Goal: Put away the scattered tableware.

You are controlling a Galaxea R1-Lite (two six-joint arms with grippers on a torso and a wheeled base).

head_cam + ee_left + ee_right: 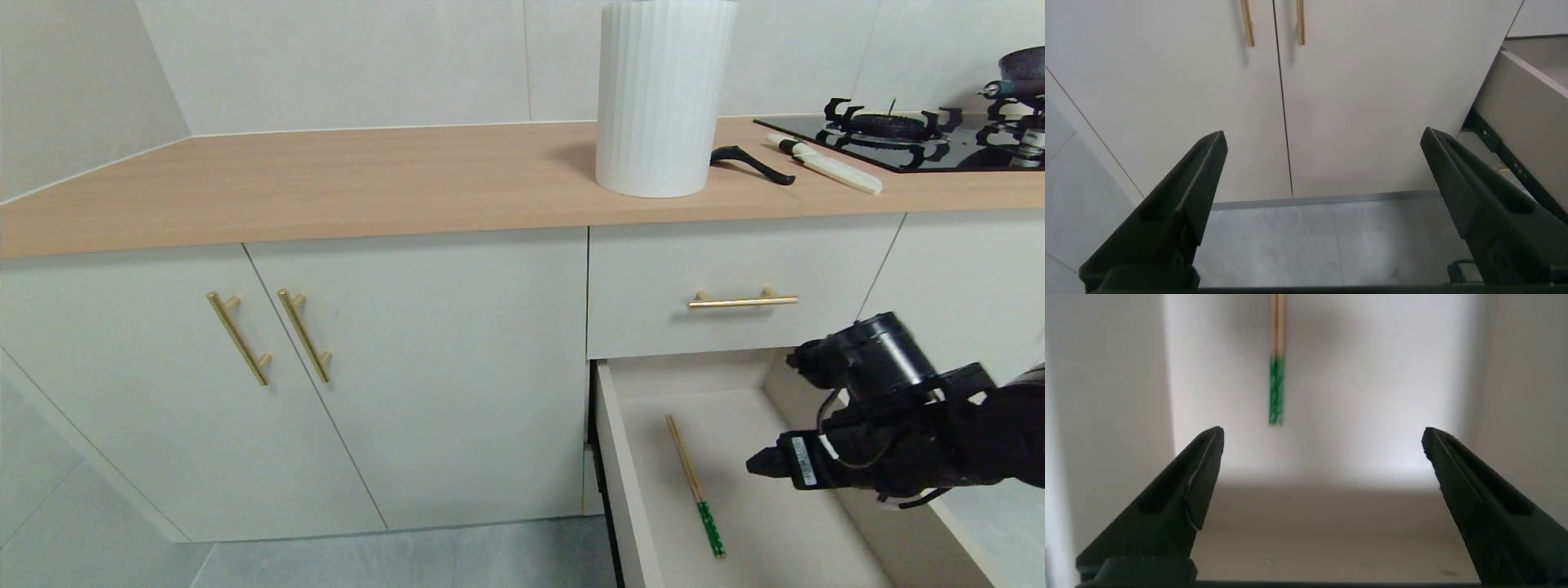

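A pair of wooden chopsticks [694, 486] with green ends lies on the floor of the open lower drawer [620, 465]. My right gripper [763, 464] hovers over the drawer's right side, open and empty. In the right wrist view the chopsticks [1278, 359] lie ahead of the open right gripper [1323, 441] on the pale drawer floor [1388, 376]. On the counter a black-handled utensil [751, 162] and a white knife [824, 163] lie beside a tall white ribbed container [660, 98]. My left gripper [1323, 139] is open and empty, low in front of the cabinet doors [1282, 90].
A gas hob [898, 135] with a pan [1024, 69] sits at the counter's far right. A shut drawer with a gold handle [743, 300] is above the open one. Two cabinet doors with gold handles [269, 335] stand to the left. Grey floor [1315, 245] lies below.
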